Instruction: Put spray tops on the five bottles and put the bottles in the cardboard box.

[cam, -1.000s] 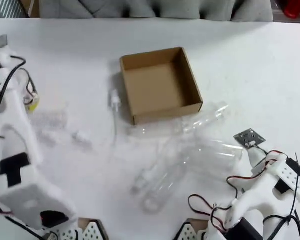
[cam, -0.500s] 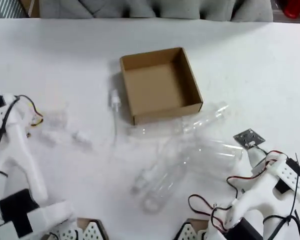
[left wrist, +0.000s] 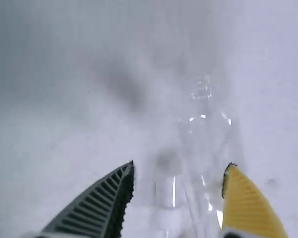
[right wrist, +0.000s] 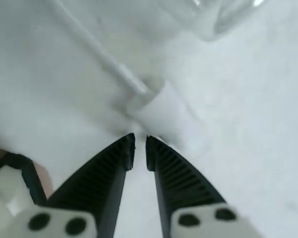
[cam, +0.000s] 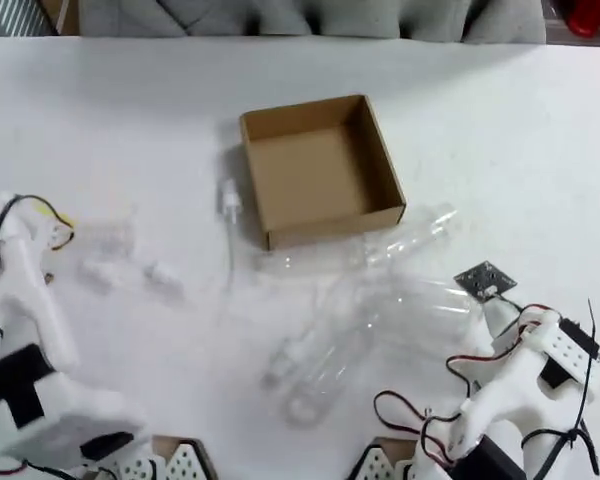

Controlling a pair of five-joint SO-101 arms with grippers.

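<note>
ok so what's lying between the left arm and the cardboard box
High view: a clear bottle on its side, small white pieces, then a white spray top right beside the cardboard box.

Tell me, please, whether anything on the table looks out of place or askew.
The clear bottles lie on their sides in a jumble by the cardboard box; one spray top lies loose beside the box.
</note>
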